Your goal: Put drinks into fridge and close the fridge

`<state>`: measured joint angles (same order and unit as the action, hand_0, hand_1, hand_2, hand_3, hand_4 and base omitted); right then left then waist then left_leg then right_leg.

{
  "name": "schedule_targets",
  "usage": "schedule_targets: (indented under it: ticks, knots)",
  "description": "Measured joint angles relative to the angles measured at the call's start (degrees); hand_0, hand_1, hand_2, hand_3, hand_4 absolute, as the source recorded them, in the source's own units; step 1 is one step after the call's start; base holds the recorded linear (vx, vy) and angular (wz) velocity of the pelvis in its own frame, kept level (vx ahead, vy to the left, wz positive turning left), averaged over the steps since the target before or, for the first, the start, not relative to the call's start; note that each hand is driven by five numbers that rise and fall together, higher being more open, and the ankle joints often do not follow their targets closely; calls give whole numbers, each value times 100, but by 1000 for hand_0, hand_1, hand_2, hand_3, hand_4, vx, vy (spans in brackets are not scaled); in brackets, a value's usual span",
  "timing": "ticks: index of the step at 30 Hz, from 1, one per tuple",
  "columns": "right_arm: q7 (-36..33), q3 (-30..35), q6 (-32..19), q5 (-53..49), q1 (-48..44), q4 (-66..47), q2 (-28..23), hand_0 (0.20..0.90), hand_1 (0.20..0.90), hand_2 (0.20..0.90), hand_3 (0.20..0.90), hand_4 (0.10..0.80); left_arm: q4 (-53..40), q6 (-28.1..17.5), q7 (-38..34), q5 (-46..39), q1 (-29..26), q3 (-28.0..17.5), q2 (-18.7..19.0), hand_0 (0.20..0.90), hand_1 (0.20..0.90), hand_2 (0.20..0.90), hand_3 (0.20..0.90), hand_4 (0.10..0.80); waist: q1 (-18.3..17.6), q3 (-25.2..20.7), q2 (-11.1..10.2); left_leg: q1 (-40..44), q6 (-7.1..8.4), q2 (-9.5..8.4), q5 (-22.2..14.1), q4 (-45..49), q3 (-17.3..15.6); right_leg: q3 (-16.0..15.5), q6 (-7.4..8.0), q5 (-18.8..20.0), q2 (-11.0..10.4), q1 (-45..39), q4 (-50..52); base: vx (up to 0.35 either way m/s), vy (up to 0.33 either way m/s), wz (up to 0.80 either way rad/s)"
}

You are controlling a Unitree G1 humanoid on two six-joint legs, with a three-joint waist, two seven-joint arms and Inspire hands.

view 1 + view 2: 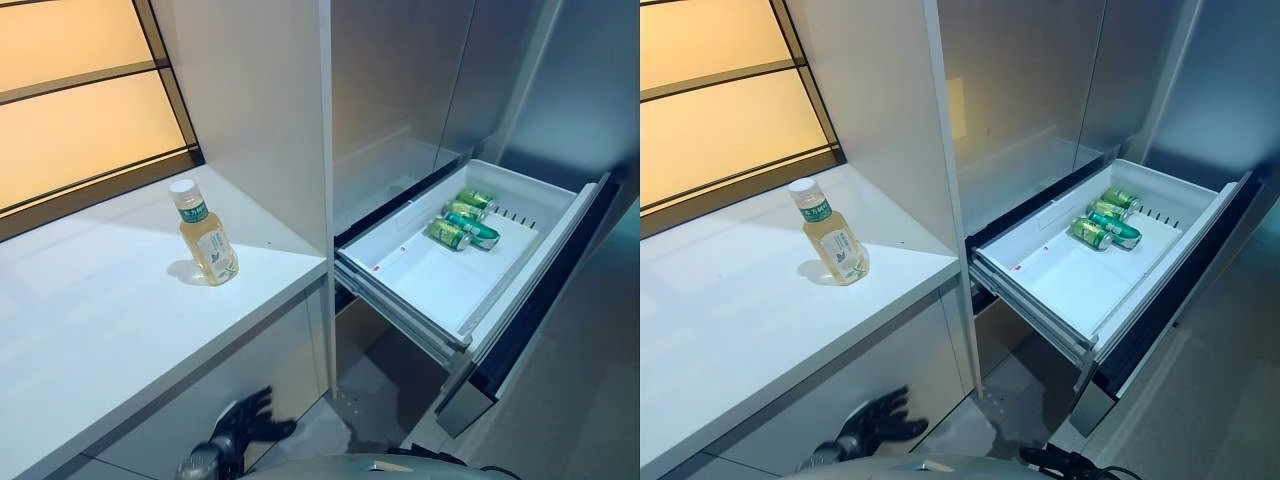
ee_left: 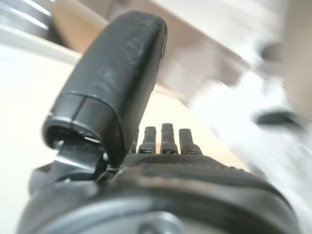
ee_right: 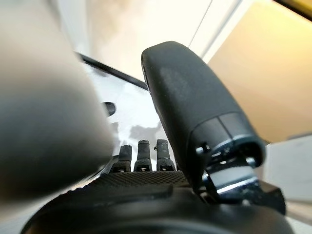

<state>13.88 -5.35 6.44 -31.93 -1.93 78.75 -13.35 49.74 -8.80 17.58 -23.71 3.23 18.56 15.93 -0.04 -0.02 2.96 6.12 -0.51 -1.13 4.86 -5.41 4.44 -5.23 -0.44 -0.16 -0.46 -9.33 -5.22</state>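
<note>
1. A white counter (image 1: 90, 300) ran along the window side, ending at a tall panel.
2. One bottle (image 1: 205, 235) stood upright on it, near its right end.
3. The open fridge drawer (image 1: 440, 280) held green cans (image 1: 462, 220) at its far end.

One bottle (image 1: 205, 238) of pale yellow drink on the white counter (image 1: 90, 320); four green cans (image 1: 464, 219) in the single open fridge drawer (image 1: 420, 285); two dark hands (image 1: 245, 422), (image 3: 161, 161).

Dim bluish head views, warm-lit window (image 1: 80, 110) upper left; wrist views close, backgrounds motion-blurred
</note>
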Motion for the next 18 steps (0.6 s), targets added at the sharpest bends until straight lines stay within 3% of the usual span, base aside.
schedule_targets:
  ticks: [3, 4, 6, 7, 11, 18]
  knots:
    - [5, -2, -13, 59, 38, 0, -91, 900, 900, 900, 900, 800, -1030, 594, 55, 25, -114, 365, 356, 900, 900, 900, 900, 800, -22, 16, 89, -10, 24, 7, 17, -1, 19, -19, -1, 0, 4, -14, -2, 12, 43, 2]
    - [4, -1, -18, 127, 60, 1, -141, 900, 900, 900, 900, 800, -1572, 1024, 117, 17, -189, 412, 574, 900, 900, 900, 900, 800, -24, 48, 119, -13, 37, 8, 27, -1, 42, -46, -1, 1, 7, -12, -2, 15, 34, 9]
    - [5, 2, -30, 171, 161, 1, -208, 900, 900, 900, 900, 800, -2522, 1797, 308, -68, -249, 385, 989, 900, 900, 900, 900, 800, 1, 63, 168, -25, 47, 9, 37, -2, 97, -132, -1, 2, 8, -29, -13, 14, 23, 15]
    - [4, 3, -37, 174, 192, 1, -217, 900, 900, 900, 900, 800, -2694, 1923, 378, -151, -246, 383, 1077, 900, 900, 900, 900, 800, -5, 69, 160, -35, 50, 6, 40, -1, 130, -157, -1, 1, 9, -28, -19, 9, 12, 18]
    - [3, 3, -156, 157, 355, -20, -239, 900, 900, 900, 900, 800, -4515, 3640, 912, -1389, -208, -79, 1525, 900, 900, 900, 900, 800, 216, 122, 230, -128, 84, -14, 39, -3, 356, -387, -24, -17, 8, -60, -22, 0, 13, 29]
    - [-84, -49, -272, 157, 445, -24, -286, 900, 900, 900, 900, 800, -5863, 4271, 1918, -3143, -215, -503, 1634, 900, 900, 900, 900, 800, 435, 96, 298, -229, 54, -63, 94, -1, 478, -815, 17, -101, -57, -124, -4, 10, 18, 33]
